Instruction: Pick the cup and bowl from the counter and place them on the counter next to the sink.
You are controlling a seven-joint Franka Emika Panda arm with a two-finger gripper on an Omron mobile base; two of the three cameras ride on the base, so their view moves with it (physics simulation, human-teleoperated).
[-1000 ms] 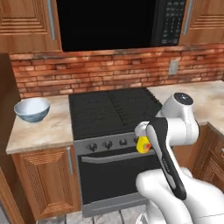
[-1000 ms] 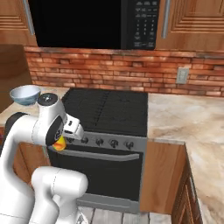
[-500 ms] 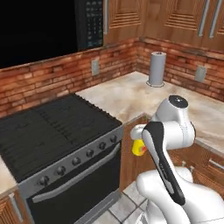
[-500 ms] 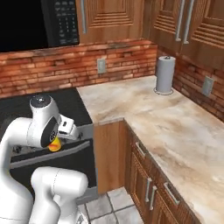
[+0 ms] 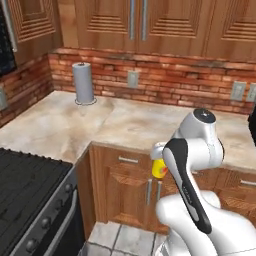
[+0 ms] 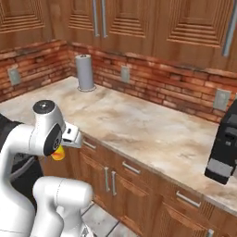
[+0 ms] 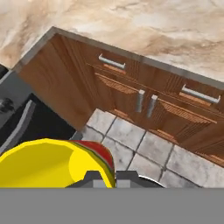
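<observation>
Hand (image 7: 105,177) is clamped tight on your yellow cup (image 7: 48,164), held above the floor tiles (image 7: 144,151), off the desk (image 5: 125,125).

A grey paper-towel roll (image 5: 84,83) stands upright at upper left before a red brick wall (image 5: 170,80). A black stove top (image 5: 25,190) fills lower left; a dark appliance (image 6: 225,148) stands at right.
</observation>
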